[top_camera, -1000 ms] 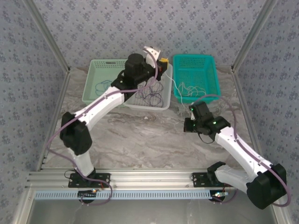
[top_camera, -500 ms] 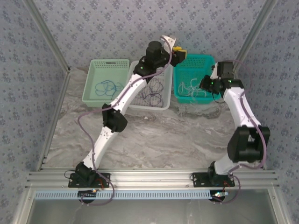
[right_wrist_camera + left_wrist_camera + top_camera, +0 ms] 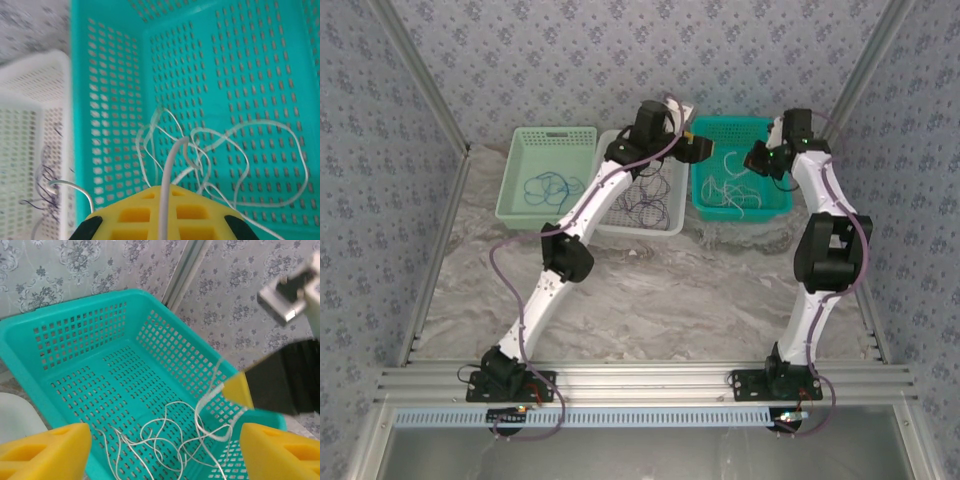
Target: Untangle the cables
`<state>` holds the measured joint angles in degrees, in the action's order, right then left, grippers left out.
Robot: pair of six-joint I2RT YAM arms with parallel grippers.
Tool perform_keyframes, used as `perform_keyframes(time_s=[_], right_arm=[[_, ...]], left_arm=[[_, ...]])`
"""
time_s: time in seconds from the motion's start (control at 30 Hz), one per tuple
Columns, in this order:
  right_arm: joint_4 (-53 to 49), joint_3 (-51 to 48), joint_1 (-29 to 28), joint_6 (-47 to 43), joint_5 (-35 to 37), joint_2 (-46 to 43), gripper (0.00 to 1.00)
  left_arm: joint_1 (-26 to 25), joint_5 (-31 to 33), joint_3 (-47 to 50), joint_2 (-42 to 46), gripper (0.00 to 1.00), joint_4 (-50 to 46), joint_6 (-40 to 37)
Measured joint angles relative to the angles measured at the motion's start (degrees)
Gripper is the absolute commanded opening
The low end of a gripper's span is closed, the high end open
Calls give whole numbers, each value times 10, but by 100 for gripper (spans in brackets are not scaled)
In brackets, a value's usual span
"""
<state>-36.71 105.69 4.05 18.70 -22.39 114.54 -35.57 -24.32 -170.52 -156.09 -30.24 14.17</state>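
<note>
We have right gripper [image 3: 161, 202] pinched shut on white cable [image 3: 172, 160] over teal basket [image 3: 240, 45] at 1 o'clock, probably the whites' bin; left gripper [image 3: 165, 436] wide open, empty.

Top view: high, behind the rig, looking down over the whole table [image 3: 650, 290]; teal basket [image 3: 745, 215] upper right of centre. Left wrist: close, slanting into it toward the wall [image 3: 75, 265]. Right wrist: close, slanting down. All 3 share basket and whitish cables [image 3: 170, 165].
</note>
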Motion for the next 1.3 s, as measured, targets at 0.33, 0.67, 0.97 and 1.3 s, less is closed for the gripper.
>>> perform_keyframes(time_s=[0.33, 0.67, 0.97, 1.3], right_arm=[[-53, 253, -3, 44, -22, 59, 6], [-96, 167, -3, 48, -40, 180, 31], [-78, 32, -3, 28, -38, 129, 99], [89, -174, -21, -12, -6, -167, 100]], left_arm=[[-2, -24, -4, 49, 87, -42, -2], [-12, -30, -5, 60, 89, -127, -28], [-16, -12, -4, 80, 99, -182, -48], [7, 85, -4, 129, 100, -236, -72]])
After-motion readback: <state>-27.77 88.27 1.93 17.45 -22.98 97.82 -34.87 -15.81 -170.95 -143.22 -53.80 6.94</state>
